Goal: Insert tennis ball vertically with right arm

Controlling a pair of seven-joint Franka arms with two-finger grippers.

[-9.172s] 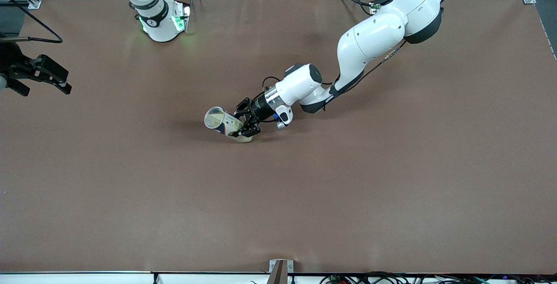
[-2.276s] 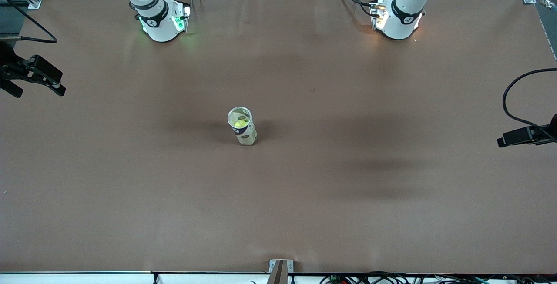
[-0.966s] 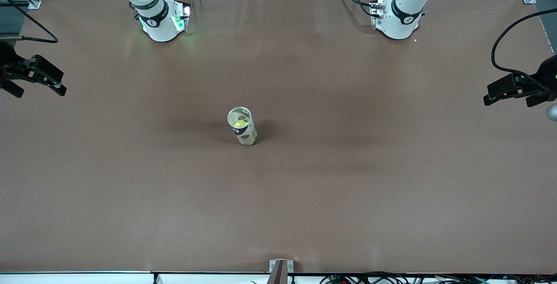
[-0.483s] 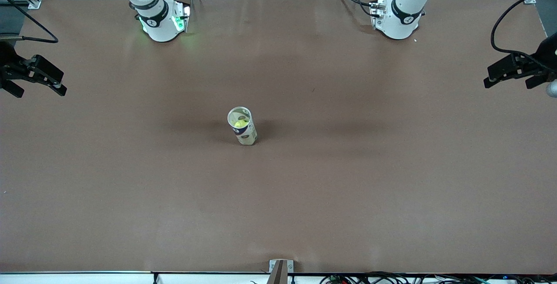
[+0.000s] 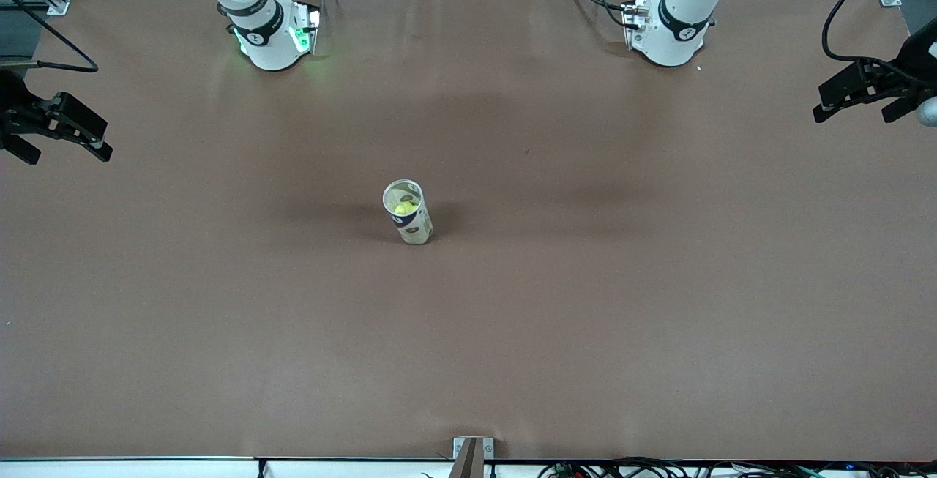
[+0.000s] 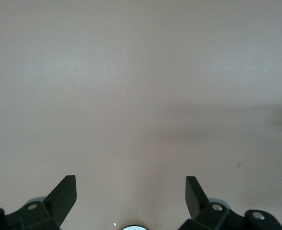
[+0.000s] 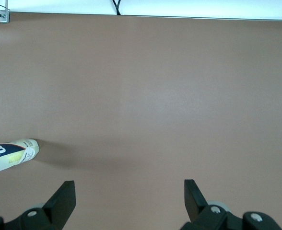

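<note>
A clear tennis ball tube with a dark label stands upright in the middle of the brown table, open end up. A yellow-green tennis ball lies inside it. The tube also shows at the edge of the right wrist view. My right gripper is open and empty over the table edge at the right arm's end; its wrist view shows the jaws spread. My left gripper is open and empty over the left arm's end. Both are well away from the tube.
The two arm bases stand along the table's edge farthest from the front camera. A small metal bracket sits at the edge nearest that camera. The brown table holds nothing else.
Earlier my left gripper held the tube tilted; it has let go and the tube stands upright with the ball inside. In the last second the left gripper drew back toward the bases' side.
</note>
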